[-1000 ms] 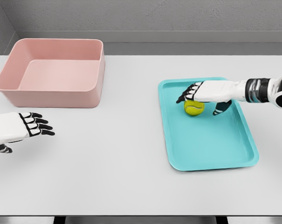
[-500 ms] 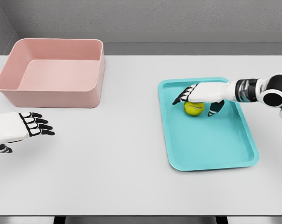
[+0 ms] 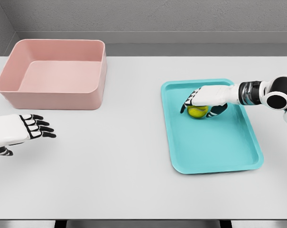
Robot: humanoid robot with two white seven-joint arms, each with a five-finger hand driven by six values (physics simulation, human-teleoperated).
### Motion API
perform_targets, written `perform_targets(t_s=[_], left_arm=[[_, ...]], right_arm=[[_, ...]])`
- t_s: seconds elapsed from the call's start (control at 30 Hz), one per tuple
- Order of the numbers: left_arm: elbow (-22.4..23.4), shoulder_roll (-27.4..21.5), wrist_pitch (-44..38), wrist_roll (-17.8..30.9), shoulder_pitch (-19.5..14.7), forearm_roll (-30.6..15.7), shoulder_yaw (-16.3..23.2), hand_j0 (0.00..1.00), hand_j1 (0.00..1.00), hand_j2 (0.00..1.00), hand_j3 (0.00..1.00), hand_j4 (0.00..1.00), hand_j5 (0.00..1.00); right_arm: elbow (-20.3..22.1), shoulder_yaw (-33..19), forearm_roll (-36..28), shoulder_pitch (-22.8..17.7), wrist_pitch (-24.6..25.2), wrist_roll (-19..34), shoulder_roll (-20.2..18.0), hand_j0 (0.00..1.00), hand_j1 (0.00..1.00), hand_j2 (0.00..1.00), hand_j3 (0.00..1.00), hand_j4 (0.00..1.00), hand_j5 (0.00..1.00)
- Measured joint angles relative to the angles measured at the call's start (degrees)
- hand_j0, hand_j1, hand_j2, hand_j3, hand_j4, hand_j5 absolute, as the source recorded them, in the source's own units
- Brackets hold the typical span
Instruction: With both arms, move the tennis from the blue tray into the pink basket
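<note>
— Yellow-green, that ball (image 3: 197, 112) under your right hand (image 3: 206, 97). Have you got hold of it?

— My right hand lies over the top of it, palm down, fingers (image 3: 187, 103) curled down its left side and my thumb (image 3: 218, 109) bent round the right side. They are still closing about it, so I don't count it as gripped yet. The ball is pressed up beneath my palm; whether it is touching the tray floor I cannot tell.

— And where is the ball, then?

— Directly below my right palm, inside the blue tray (image 3: 214, 147), in the tray's upper part. Most of the tray stretches out toward me from my hand, with its far rim just beyond the hand.

— What about your left hand (image 3: 27, 128)?

— It hovers over the bare white table (image 3: 115, 166), well apart from my right hand, far off to that hand's left. Its fingers are stretched out and a little spread, pointing toward the right hand, and it holds nothing.

— And the pink basket (image 3: 93, 90)?

— It stands just beyond my left hand, away from me, near the table's back left corner. From my right hand it lies well off to the left, with open tabletop between it and the tray.
</note>
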State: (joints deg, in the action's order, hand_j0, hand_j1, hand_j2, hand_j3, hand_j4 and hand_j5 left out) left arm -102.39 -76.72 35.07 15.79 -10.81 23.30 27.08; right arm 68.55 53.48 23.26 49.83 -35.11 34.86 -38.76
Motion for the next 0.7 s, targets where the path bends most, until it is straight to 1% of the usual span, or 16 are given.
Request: perform_targets(t_s=[0.03,0.1,0.13,0.2,0.3,0.37,0.4,0.57,0.6,0.63,0.7], left_arm=[[0.0,0.0,0.0,0.0,0.0,0.0,0.0,1.0,1.0,1.0,1.0,1.0,1.0],[0.0,0.0,0.0,0.0,-0.1,0.0,0.0,1.0,1.0,1.0,1.0,1.0,1.0],[0.0,0.0,0.0,0.0,-0.1,0.0,0.0,1.0,1.0,1.0,1.0,1.0,1.0],[0.0,0.0,0.0,0.0,0.0,0.0,0.0,1.0,1.0,1.0,1.0,1.0,1.0],[0.0,0.1,0.0,0.0,-0.1,0.0,0.0,1.0,1.0,1.0,1.0,1.0,1.0],[0.0,0.2,0.0,0.0,-0.1,0.1,0.0,1.0,1.0,1.0,1.0,1.0,1.0],[0.0,0.3,0.0,0.0,-0.1,0.1,0.0,1.0,1.0,1.0,1.0,1.0,1.0],[0.0,0.6,0.0,0.0,-0.1,0.2,0.0,1.0,1.0,1.0,1.0,1.0,1.0],[0.0,0.6,0.0,0.0,0.0,0.2,0.0,1.0,1.0,1.0,1.0,1.0,1.0],[0.0,0.6,0.0,0.0,-0.1,0.2,0.0,1.0,1.0,1.0,1.0,1.0,1.0],[0.0,0.7,0.0,0.0,0.0,0.2,0.0,1.0,1.0,1.0,1.0,1.0,1.0]], right_arm=[[0.0,0.0,0.0,0.0,0.0,0.0,0.0,0.68,0.68,0.68,0.68,0.68,0.68],[0.0,0.0,-0.1,0.0,0.0,0.1,0.0,0.68,0.68,0.68,0.68,0.68,0.68],[0.0,0.0,-0.1,-0.1,0.0,0.1,0.0,0.64,0.64,0.64,0.64,0.64,0.64],[0.0,0.0,-0.1,-0.1,0.0,0.1,0.0,0.63,0.63,0.63,0.63,0.63,0.63],[0.0,0.0,-0.1,-0.1,0.0,0.1,0.0,0.57,0.57,0.57,0.57,0.57,0.57],[0.0,0.0,0.0,-0.1,0.0,0.1,0.0,0.56,0.56,0.56,0.56,0.56,0.56],[0.0,-0.1,0.0,-0.1,0.0,0.1,-0.1,0.52,0.52,0.52,0.52,0.52,0.52],[0.5,-0.7,-0.5,0.4,0.0,0.2,-0.4,0.48,0.48,0.48,0.48,0.48,0.48],[0.7,-0.8,-0.5,0.5,0.0,0.2,-0.4,0.47,0.47,0.47,0.47,0.47,0.47],[1.4,-1.1,-0.6,0.4,-0.1,0.2,-0.8,0.4,0.4,0.4,0.4,0.4,0.4],[3.1,-2.4,-0.7,0.4,-0.1,0.1,-1.8,0.38,0.38,0.38,0.38,0.38,0.38]])
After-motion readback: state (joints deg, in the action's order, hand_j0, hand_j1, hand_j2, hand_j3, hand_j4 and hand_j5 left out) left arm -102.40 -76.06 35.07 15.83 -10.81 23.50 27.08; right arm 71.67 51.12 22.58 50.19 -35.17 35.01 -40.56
